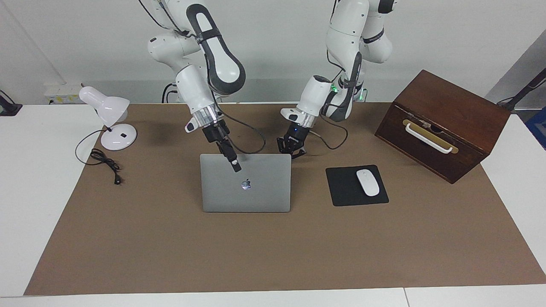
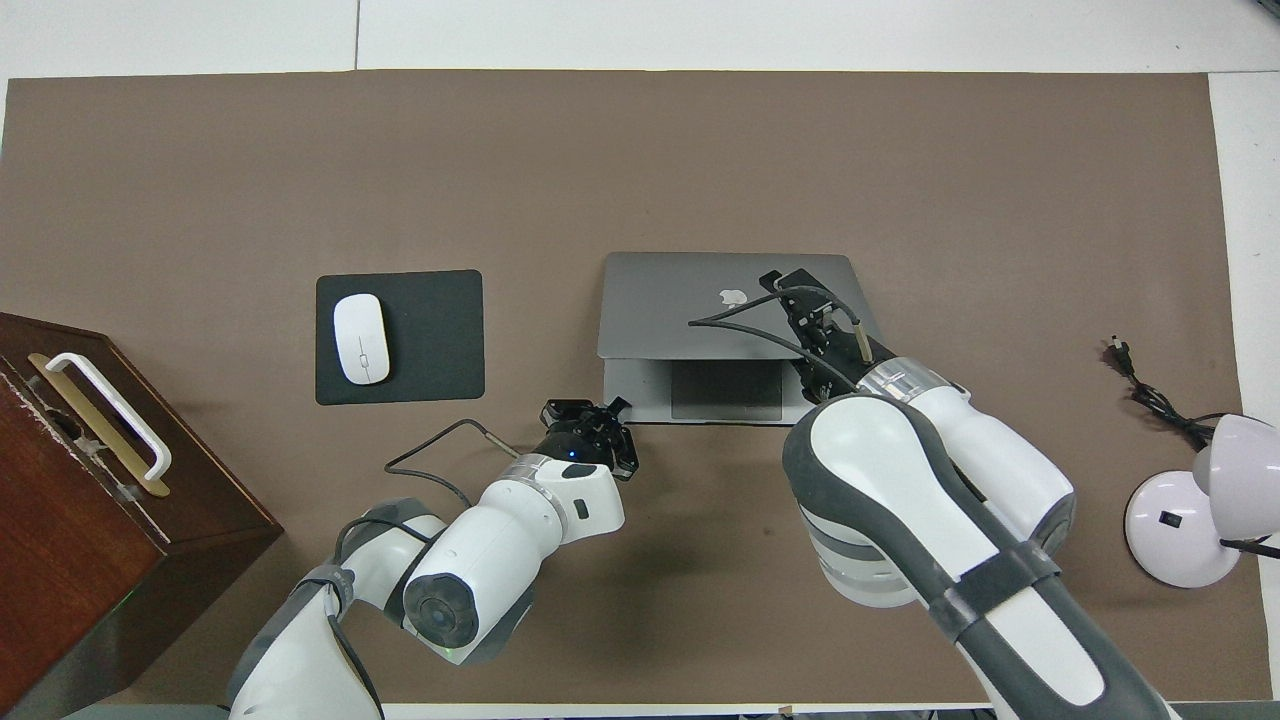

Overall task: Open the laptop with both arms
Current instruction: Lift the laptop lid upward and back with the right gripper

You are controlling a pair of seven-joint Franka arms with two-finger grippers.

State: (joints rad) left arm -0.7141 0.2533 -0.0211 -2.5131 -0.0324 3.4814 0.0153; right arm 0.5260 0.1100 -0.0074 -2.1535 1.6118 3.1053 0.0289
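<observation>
My left gripper (image 1: 291,150): fingertips closed together, holding nothing, at the laptop (image 1: 245,183) base's corner nearest the robots. My right gripper (image 1: 235,165): against the raised lid; finger spread cannot be told. Laptop: partly open at the brown mat's middle, trackpad showing, beside the black mouse pad (image 2: 400,336).

A brown mat (image 1: 273,251) covers the white desk (image 1: 34,204), carrying the laptop (image 1: 245,187), mouse pad (image 1: 345,192), wooden box (image 1: 443,123) and lamp (image 1: 111,123).
</observation>
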